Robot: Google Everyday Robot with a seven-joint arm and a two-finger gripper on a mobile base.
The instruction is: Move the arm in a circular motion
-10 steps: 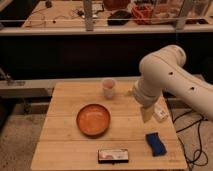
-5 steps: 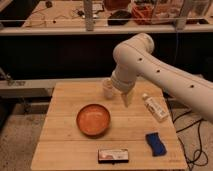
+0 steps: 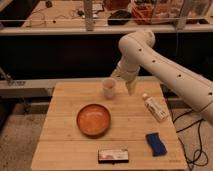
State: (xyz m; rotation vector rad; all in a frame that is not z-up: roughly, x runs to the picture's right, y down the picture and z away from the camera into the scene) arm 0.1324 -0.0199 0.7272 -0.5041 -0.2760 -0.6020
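table (image 3: 62,127) beneath tool (image 3: 131,88); arm (image 3: 167,71) partly offscreen

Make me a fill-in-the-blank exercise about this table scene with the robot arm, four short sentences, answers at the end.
1. The bowl on the wooden table is ____.
2. The arm reaches in from the picture's ____ side.
3. The gripper hangs beside the cup, which stands ____.
4. The sponge near the front corner is ____.
Answers: orange, right, upright, blue.
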